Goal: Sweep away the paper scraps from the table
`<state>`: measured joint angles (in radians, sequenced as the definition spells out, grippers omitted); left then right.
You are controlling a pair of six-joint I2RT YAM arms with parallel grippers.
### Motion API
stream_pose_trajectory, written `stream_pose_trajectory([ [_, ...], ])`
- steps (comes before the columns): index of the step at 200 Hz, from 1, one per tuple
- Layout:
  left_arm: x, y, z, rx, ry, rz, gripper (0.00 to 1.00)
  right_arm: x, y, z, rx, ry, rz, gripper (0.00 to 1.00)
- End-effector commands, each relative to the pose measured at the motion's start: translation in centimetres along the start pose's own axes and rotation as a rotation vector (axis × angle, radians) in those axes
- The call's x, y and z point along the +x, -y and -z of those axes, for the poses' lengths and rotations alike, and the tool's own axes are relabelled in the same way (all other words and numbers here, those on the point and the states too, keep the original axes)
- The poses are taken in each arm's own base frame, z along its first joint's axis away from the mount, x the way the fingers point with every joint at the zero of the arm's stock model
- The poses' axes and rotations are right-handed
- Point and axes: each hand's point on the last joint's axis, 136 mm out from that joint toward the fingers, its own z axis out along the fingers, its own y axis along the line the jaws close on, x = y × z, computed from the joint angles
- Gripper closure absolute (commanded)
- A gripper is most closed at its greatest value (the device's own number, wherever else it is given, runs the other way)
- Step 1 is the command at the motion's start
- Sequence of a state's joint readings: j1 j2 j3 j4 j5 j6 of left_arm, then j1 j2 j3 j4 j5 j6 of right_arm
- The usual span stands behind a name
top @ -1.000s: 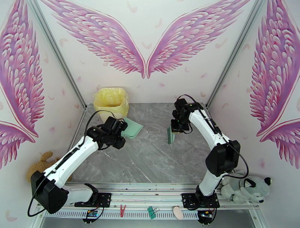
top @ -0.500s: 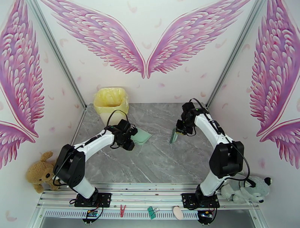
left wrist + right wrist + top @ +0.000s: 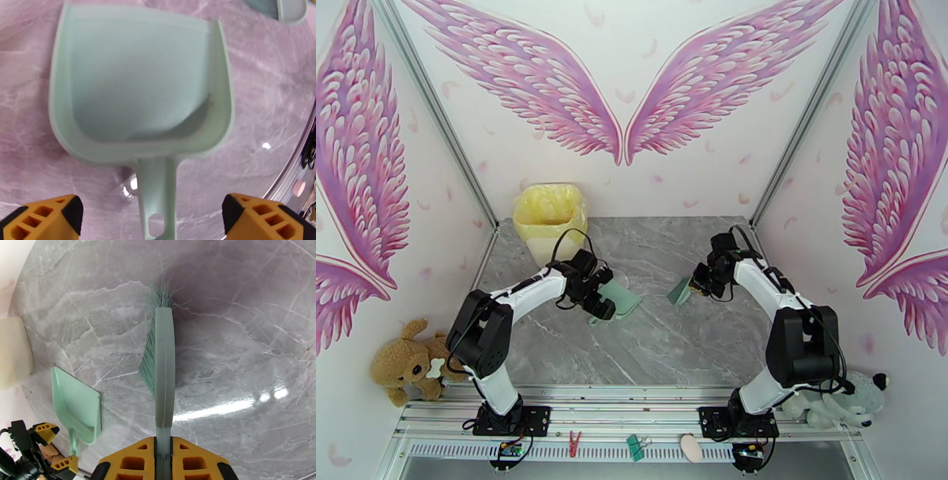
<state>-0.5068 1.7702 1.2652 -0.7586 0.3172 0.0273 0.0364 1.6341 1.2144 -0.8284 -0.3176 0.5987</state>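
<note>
Working outward from the near edge of the table (image 3: 656,351), the first risk sits at the left gripper (image 3: 153,207). Its fingers are spread wide on either side of the dustpan (image 3: 138,87) handle, touching neither side, and the pan lies flat on the marble. A crooked pull-back would let one finger hook the handle and drag or spin the pan.

Across from it, the right gripper (image 3: 164,445) is pinching the brush (image 3: 164,358) by its handle, with the bristles angled towards the table. Whether they touch it I cannot tell. Letting go from that tilt would likely make the brush topple and skid, possibly into the pan.

Farthest back stands the yellow-lined bin (image 3: 549,211), just behind the left arm. I judge the paper scraps to be inside it, though its contents are hidden. A careless elbow could knock this light bin over and spill them back.
</note>
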Motion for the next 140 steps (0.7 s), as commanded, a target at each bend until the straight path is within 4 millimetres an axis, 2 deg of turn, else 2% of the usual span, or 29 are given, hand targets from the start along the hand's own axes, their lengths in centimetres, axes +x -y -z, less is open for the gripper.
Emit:
stream_pose_trajectory([
  [1,-3.1,0.8,2.9,-0.01,0.086,-0.037,0.01,0.1,1.7,-0.8,0.024,-0.005,-0.018,0.92],
  [28,-4.9,0.5,6.5,-0.066,0.18,-0.027,0.01,-0.3,2.3,-1.4,0.039,-0.02,-0.014,0.87],
  [45,-5.8,-0.6,9.2,-0.122,0.26,0.011,0.01,-0.5,2.6,-1.8,0.051,-0.03,-0.01,0.85],
  [74,-5.9,-4.9,14.0,-0.258,0.437,0.162,0.01,-0.8,3.5,-2.4,0.093,-0.043,0.009,0.75],
  [81,-5.7,-6.3,15.3,-0.301,0.483,0.207,0.01,-0.8,3.7,-2.5,0.101,-0.046,0.014,0.65],
  [86,-4.5,-7.5,15.2,-0.335,0.482,0.247,0.01,-0.9,3.9,-2.6,0.105,-0.049,0.016,0.6],
  [112,0.1,-13.2,18.0,-0.541,0.589,0.447,0.01,-1.2,4.6,-2.6,0.125,-0.047,0.026,0.49],
  [140,4.8,-16.5,19.8,-0.654,0.683,0.584,0.01,-2.0,4.5,-1.3,0.146,0.001,0.084,0.4],
])
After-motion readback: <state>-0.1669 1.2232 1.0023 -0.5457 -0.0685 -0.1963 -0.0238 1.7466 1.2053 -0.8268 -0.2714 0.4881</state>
